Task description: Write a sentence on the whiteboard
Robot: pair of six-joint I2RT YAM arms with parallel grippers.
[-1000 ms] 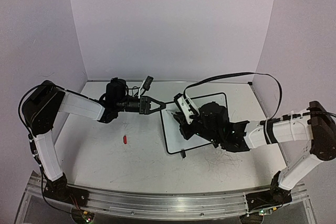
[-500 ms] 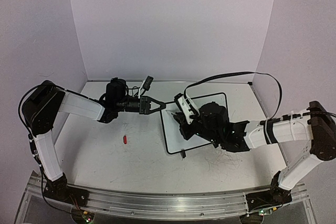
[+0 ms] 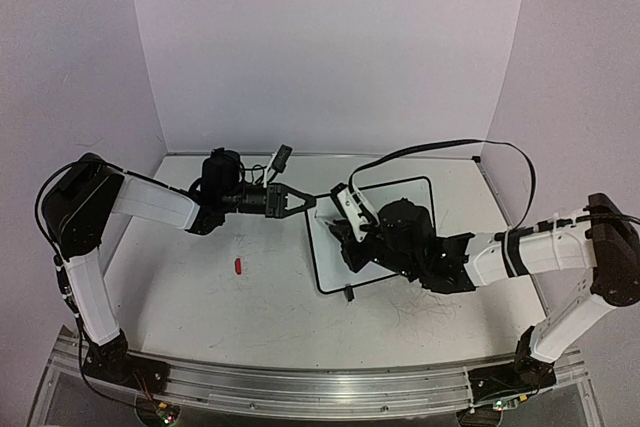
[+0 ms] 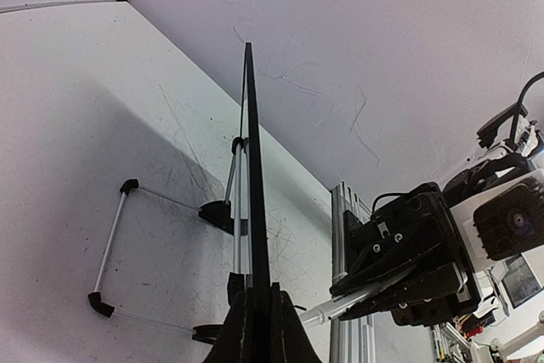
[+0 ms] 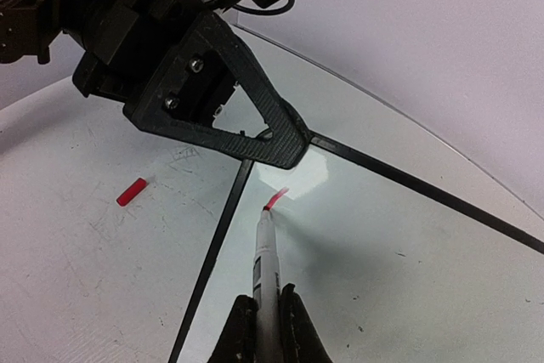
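Noted scuffed white tabletop [image 3: 260, 317] beneath both arms. Found small rectangular whiteboard [image 3: 328, 265], thin black round-cornered frame, glossy white face, lying right of centre on it. Saw black left gripper [image 3: 310, 204] clamped tight on far-left corner of frame. Saw black right gripper [image 5: 263, 329] closed round slim white marker [image 5: 265, 252], red tip down at board face just beside that corner; contact not resolvable. Logged small red cap [image 3: 238, 266] on table, well left of board.

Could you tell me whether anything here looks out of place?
A small red piece, probably a pen cap, lies loose on the table left of the whiteboard, apart from the marker in the right hand. Nothing else stands out.
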